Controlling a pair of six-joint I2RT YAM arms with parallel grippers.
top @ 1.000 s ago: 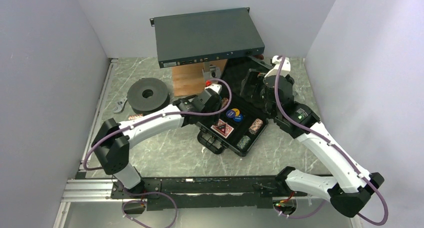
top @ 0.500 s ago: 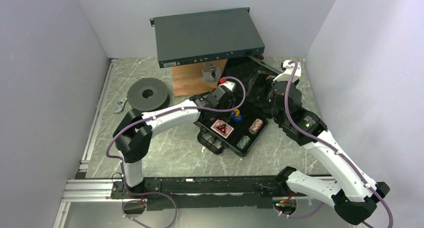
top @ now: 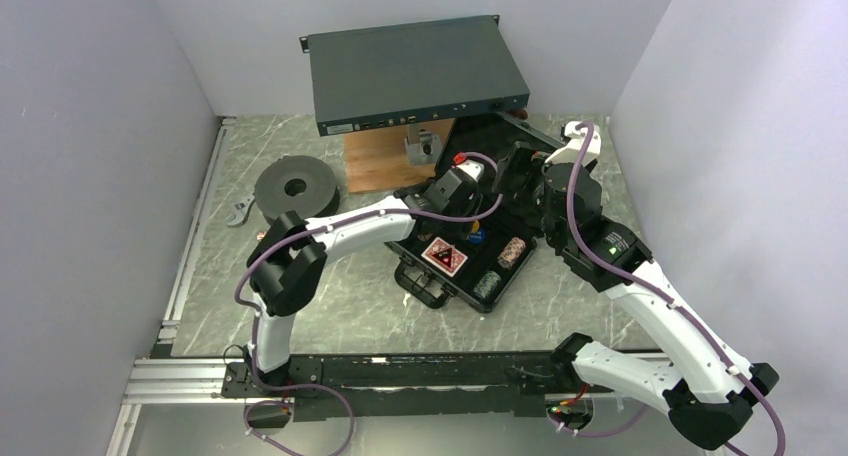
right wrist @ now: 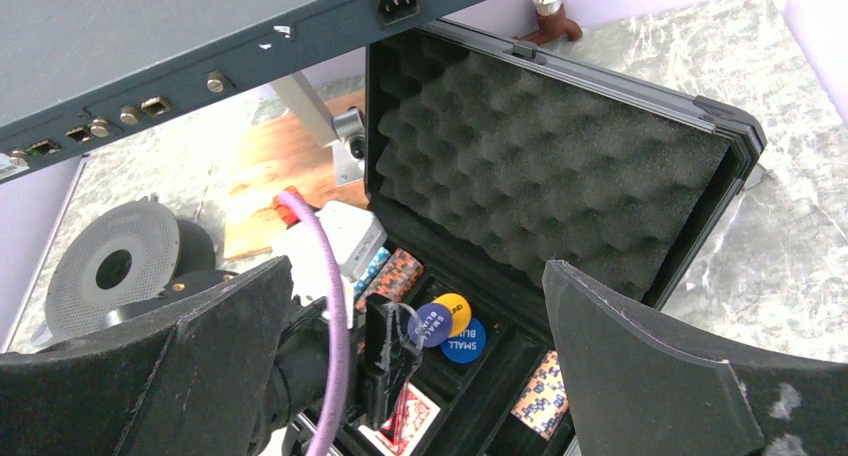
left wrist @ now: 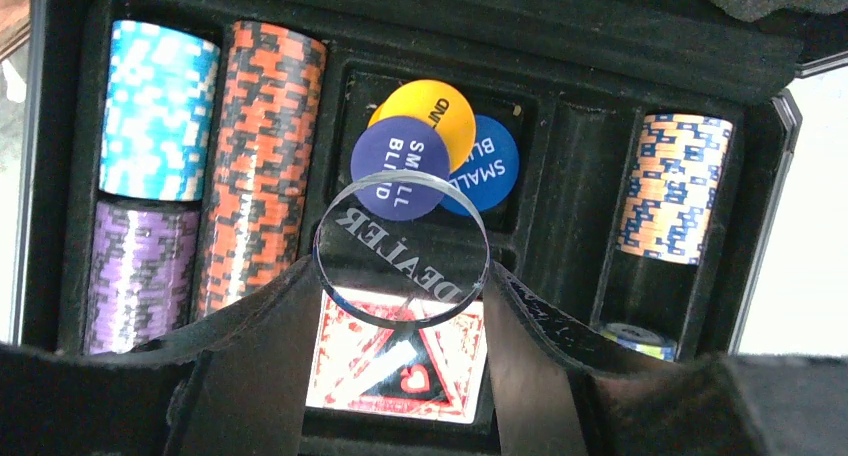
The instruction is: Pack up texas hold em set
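The black case point(top: 425, 284) lies open, its egg-crate foam lid point(right wrist: 540, 166) raised at the back. In the left wrist view its tray holds blue point(left wrist: 158, 111), orange-black point(left wrist: 262, 166), purple point(left wrist: 138, 276) and orange-blue point(left wrist: 672, 188) chip rolls, yellow and blue blind buttons point(left wrist: 432, 116), and a red-backed deck with a red-black triangle point(left wrist: 395, 371). My left gripper point(left wrist: 402, 276) is shut on a clear round DEALER button point(left wrist: 402, 248), held just above the deck and buttons. My right gripper point(right wrist: 418, 271) is open and empty, above the tray in front of the lid.
A large grey electronics box point(top: 415, 71) overhangs the back of the table on a metal stand fixed to a flat wooden board point(top: 385, 161). A dark round spool point(top: 293, 189) lies at the left. Side walls close in on both sides.
My left gripper has moved right and farther over the case tray with the clear button in it. My right arm shifted slightly right, then held still.
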